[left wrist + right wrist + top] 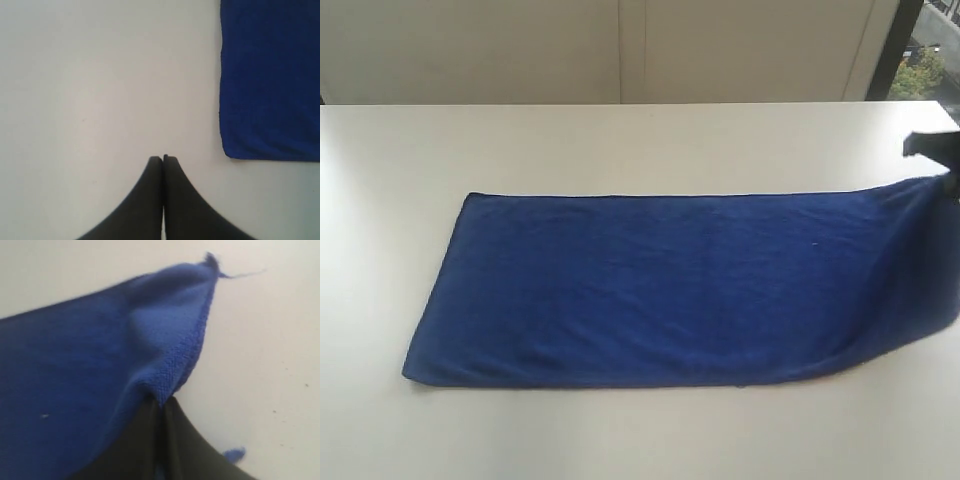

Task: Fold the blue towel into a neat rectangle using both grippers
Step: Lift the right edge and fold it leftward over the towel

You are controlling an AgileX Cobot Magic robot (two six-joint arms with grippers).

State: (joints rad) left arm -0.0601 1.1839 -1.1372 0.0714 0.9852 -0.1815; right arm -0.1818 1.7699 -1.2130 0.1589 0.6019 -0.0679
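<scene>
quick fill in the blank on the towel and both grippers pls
1. The blue towel lies on a ____ table.
2. The right gripper is shut on the ____, lifting one end.
3. The left gripper is shut over bare table and holds ____.
Missing words: white; towel; nothing.

White table (620, 140), pale panelled wall (520, 50) behind, window (925, 60) with greenery far right

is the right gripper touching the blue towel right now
Touching. The right wrist view shows the right gripper shut on the edge of the blue towel, with the cloth draped over its tips.
</scene>
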